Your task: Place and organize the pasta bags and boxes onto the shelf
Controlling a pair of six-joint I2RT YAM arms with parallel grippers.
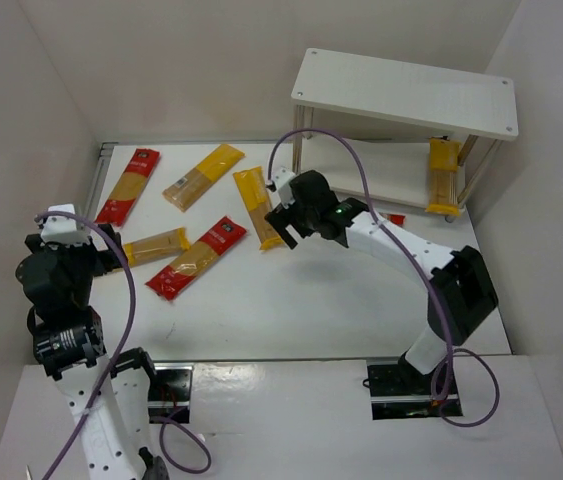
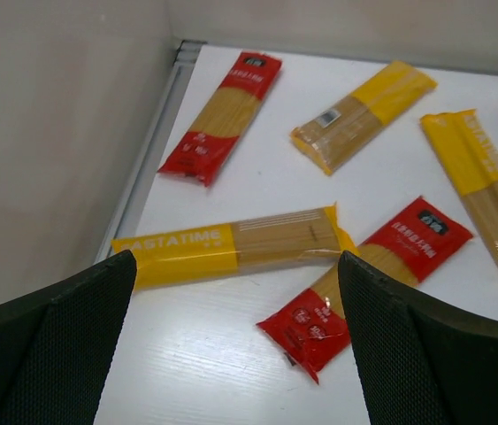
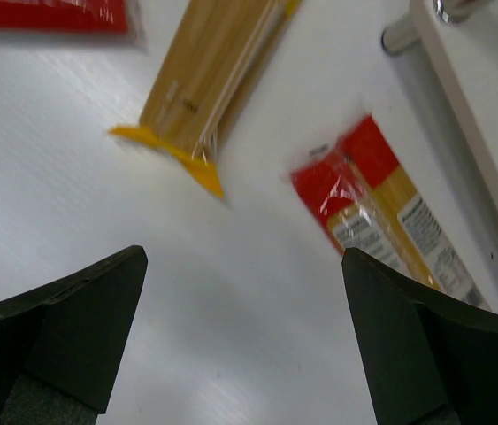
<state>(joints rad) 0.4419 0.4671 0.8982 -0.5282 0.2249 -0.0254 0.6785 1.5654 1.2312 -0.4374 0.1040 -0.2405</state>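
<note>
Right gripper [image 3: 240, 266] gapes wide, empty: a yellow pack [image 3: 209, 84] at its 12 o'clock, a red pack [image 3: 381, 221] at 2. Left gripper [image 2: 235, 266], equally wide, has a lettered pack [image 2: 231, 241] at 12. The shelf [image 1: 401, 95] holds one yellow bag [image 1: 443, 175] on its lower tier.

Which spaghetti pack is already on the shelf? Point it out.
The yellow pack lying on the lower tier of the shelf, at its right end. It is the only one there; the rest lie out on the table.
</note>
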